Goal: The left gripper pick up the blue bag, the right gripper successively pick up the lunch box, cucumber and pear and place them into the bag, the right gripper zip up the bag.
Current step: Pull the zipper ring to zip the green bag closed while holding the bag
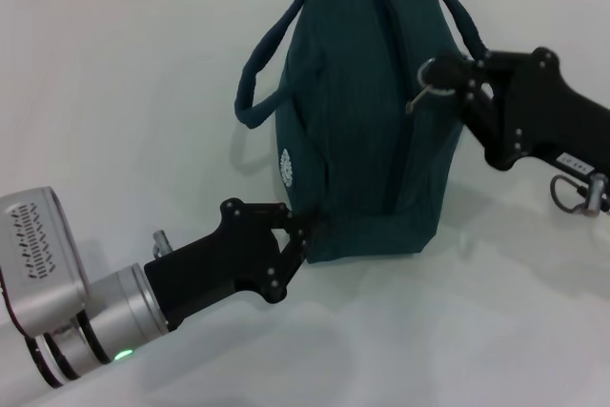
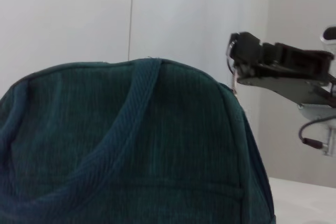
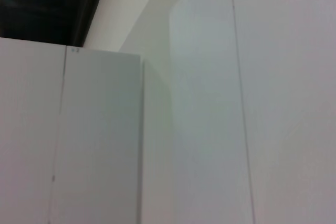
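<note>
Surface: a plain white matte tabletop [image 1: 114, 92], smooth and bare of pattern, meeting pale flat wall panels [image 3: 252, 103] with thin vertical seams and a dark recess high up. On it stands my large dark teal-blue soft fabric bag [image 1: 357, 121] — ribbed, corduroy-like cloth, dome-shaped, upright on its base, two thick rope-like loop handles arching off its top, a long dark zipper running over the crown and down the side facing me, a small white round emblem low on one panel. My left gripper [image 1: 303, 234], a black two-finger claw on a silver cylindrical wrist with a green light, sits at the bag's lower near corner, fingers pinched together on the fabric edge there. My right gripper [image 1: 450, 73], a black angular claw on a black arm with a small white label and metal rings, is at the bag's upper right side by the handle — its tips closed on the metal ring zipper pull [image 1: 426, 83], a thin silver loop hanging beside the zipper.
</note>
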Robot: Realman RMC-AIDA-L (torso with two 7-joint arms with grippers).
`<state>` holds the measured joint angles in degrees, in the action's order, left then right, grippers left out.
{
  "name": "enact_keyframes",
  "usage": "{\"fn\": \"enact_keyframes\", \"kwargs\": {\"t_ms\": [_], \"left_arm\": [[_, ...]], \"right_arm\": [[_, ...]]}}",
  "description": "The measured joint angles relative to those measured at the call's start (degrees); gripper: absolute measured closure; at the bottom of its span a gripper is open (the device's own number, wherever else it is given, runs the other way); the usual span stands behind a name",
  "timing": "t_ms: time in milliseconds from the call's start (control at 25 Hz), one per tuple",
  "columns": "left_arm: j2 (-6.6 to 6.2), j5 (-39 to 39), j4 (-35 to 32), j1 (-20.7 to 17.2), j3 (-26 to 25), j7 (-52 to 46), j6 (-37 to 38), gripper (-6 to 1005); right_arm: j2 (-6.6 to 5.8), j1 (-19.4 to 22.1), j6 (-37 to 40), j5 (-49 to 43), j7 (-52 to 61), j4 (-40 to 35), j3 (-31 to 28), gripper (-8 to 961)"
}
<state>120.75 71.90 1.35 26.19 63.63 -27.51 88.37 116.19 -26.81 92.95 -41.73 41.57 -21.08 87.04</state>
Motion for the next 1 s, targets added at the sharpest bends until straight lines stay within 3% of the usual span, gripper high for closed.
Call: {"fn": "enact_keyframes", "kwargs": {"t_ms": [680, 1000], "left_arm": [[-0.1, -0.62, -0.25, -0.53, 1.0, 0.04, 1.24, 885], [0.02, -4.33, 0.27, -1.05, 0.88, -0.36, 8.61, 852]], "right_arm": [[0.0, 0.23, 0.25, 3.95, -2.71, 0.35, 2.6, 931], [0.0, 0.36, -0.01, 3.96, -3.38, 0.32, 3.06, 930]]}}
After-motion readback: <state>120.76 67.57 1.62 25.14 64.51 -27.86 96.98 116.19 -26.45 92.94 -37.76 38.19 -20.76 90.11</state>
